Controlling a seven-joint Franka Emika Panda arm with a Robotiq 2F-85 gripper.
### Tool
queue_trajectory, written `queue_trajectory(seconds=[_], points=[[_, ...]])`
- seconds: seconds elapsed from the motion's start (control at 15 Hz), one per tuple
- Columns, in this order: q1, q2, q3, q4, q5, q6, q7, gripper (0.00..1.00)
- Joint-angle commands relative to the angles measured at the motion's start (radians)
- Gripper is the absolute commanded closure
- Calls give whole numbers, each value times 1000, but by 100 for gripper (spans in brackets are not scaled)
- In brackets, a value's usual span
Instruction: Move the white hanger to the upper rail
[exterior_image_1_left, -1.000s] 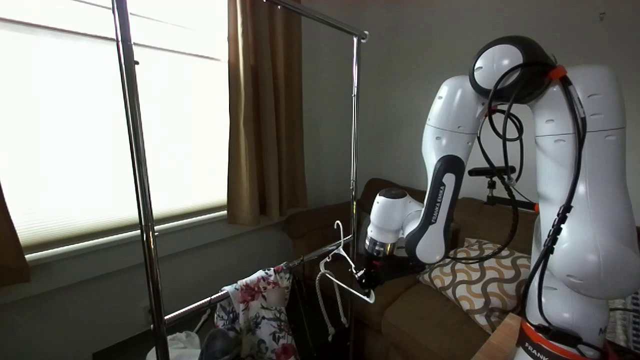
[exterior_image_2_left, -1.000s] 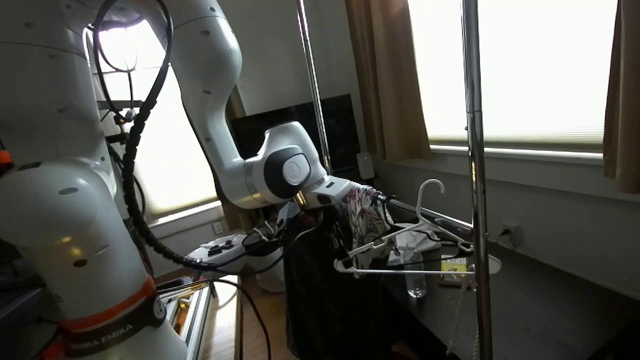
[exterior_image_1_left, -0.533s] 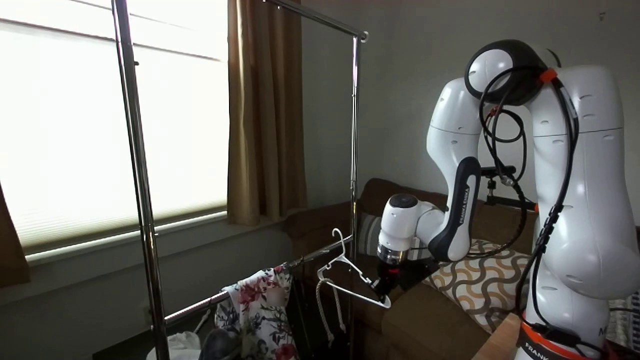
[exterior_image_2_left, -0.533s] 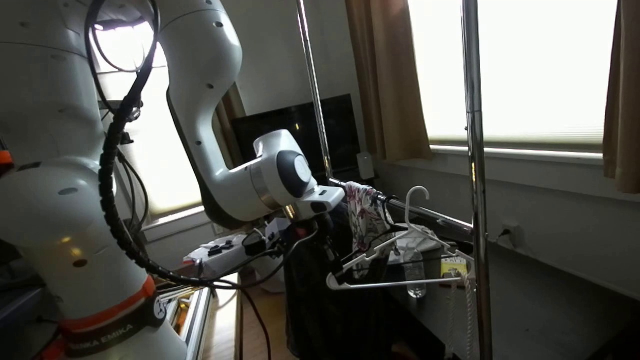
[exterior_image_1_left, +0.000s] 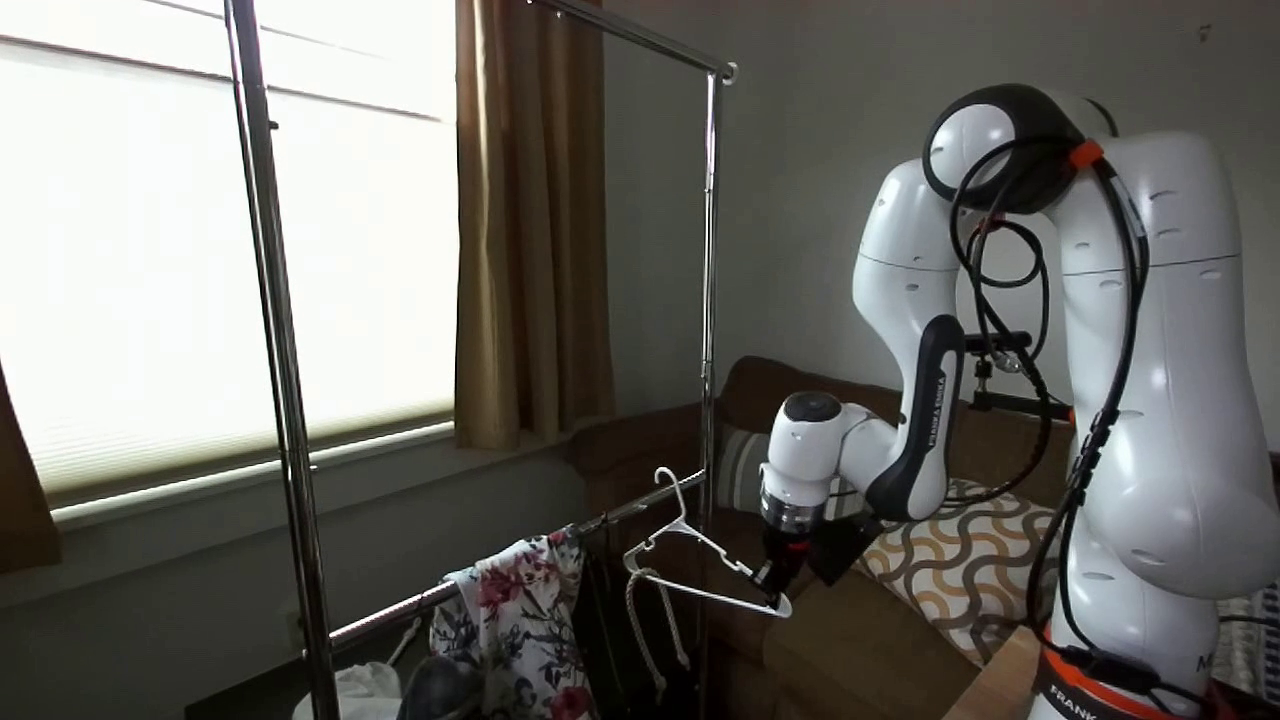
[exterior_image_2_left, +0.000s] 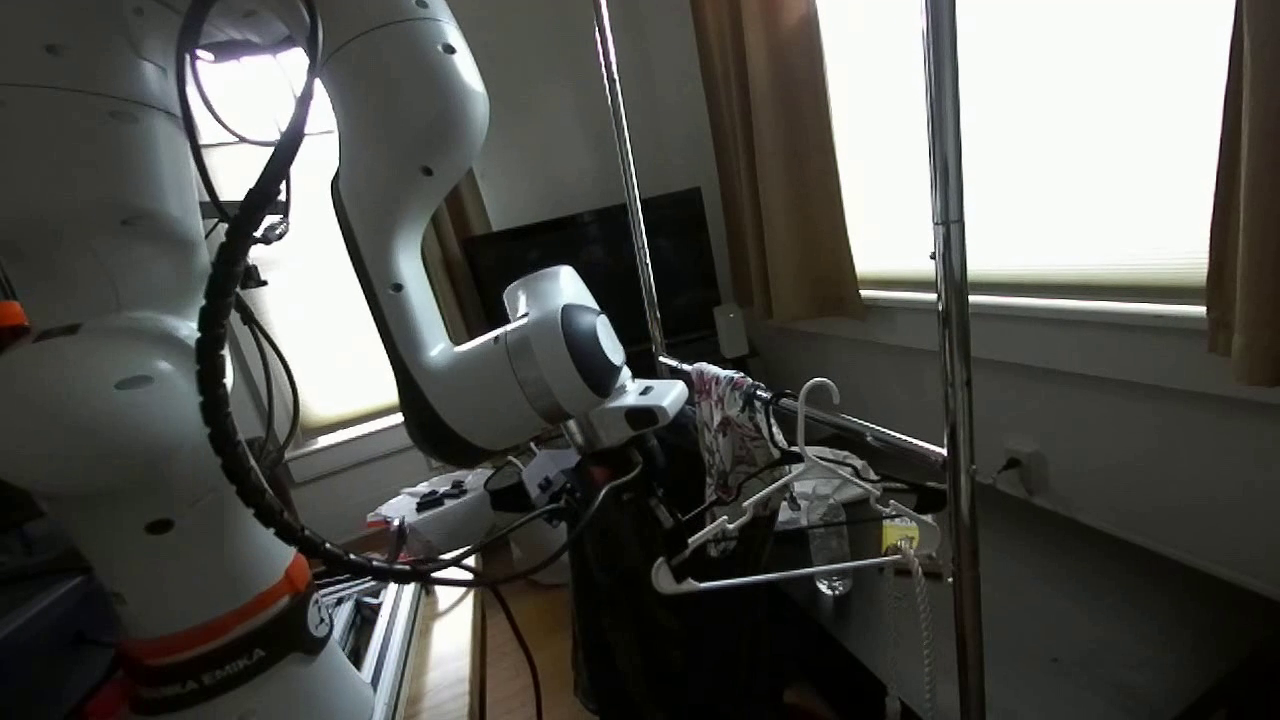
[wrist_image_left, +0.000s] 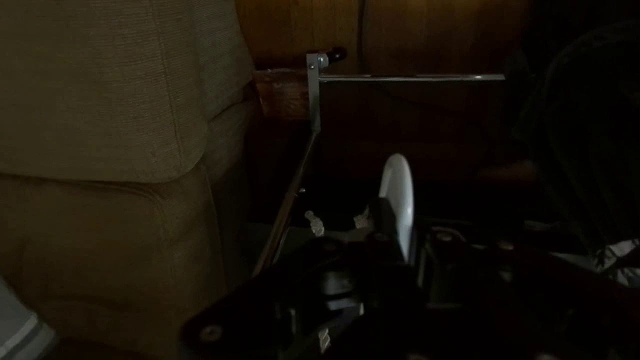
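The white hanger (exterior_image_1_left: 681, 526) is held in the air in front of the rack, hook up and tilted. It also shows in an exterior view (exterior_image_2_left: 780, 575). My gripper (exterior_image_1_left: 768, 592) is shut on its near lower corner. In the wrist view the white hanger end (wrist_image_left: 404, 195) stands between the dark fingers (wrist_image_left: 403, 235); the right finger is hard to see. The hook is well below the upper rail (exterior_image_1_left: 640, 36) and looks near the lower bar's height; I cannot tell whether they touch. A white rope (exterior_image_1_left: 640, 625) hangs at the hanger's far end. The upper rail is out of the wrist view.
The lower bar (exterior_image_1_left: 630, 508) holds a floral garment (exterior_image_1_left: 520, 610) and dark clothes (exterior_image_2_left: 650, 600). Vertical poles (exterior_image_1_left: 711, 250) (exterior_image_2_left: 955, 350) stand at the rack's ends. A brown couch (exterior_image_1_left: 820, 640) with a patterned pillow (exterior_image_1_left: 960, 570) is beside the rack. A dark table (exterior_image_2_left: 1050, 620) stands behind.
The arm has drawn back from the rack and down a little, with the hanger in the gripper. The hanger has dropped slightly and tilted more, and the rope has moved with it.
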Motion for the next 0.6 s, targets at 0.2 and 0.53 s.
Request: queue_trajectory(seconds=[0.2,0.53], points=[[-114,-136,-184,-16,-512,26,-139,98],[-199,-302,-282,1,-927,181,-76,98]])
